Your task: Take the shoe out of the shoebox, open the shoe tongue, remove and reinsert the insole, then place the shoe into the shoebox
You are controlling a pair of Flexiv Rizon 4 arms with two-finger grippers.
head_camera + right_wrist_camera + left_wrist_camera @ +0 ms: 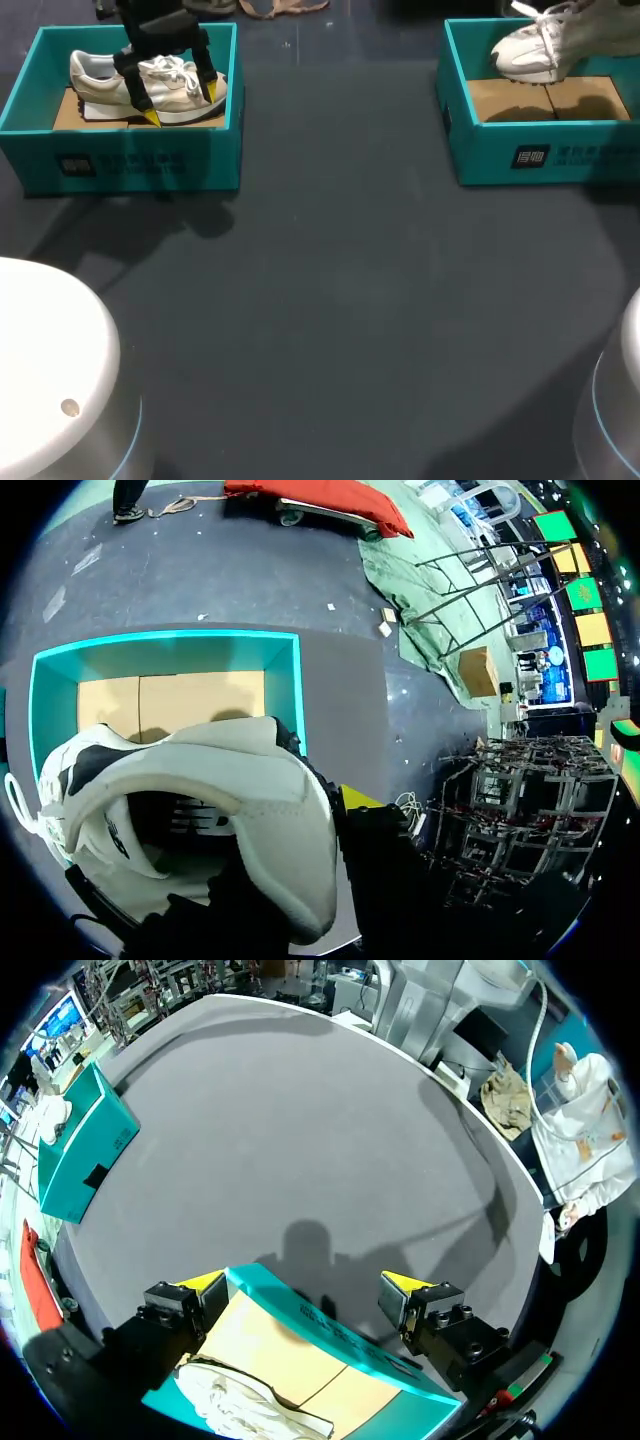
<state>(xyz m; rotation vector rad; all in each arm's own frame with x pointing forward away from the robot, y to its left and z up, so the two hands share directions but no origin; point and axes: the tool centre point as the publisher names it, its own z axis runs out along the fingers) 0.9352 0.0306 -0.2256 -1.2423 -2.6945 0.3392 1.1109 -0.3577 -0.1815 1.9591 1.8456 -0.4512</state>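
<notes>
While the left end effector (180,103) hangs, fingers apart, over the shoe (100,85) in the left shoebox (130,160), the right end effector (338,805) clamps a second shoe (535,48). That one hangs above the right shoebox (540,155).

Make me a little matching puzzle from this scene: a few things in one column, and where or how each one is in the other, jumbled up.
Things
1. left shoe
2. right shoe
3. left hand
4. right box

States
A. up in the air above its box
B. open, hovering over a shoe
C. lying inside its box
D. teal walls, brown floor showing

Pairs: 1-C, 2-A, 3-B, 4-D
</notes>
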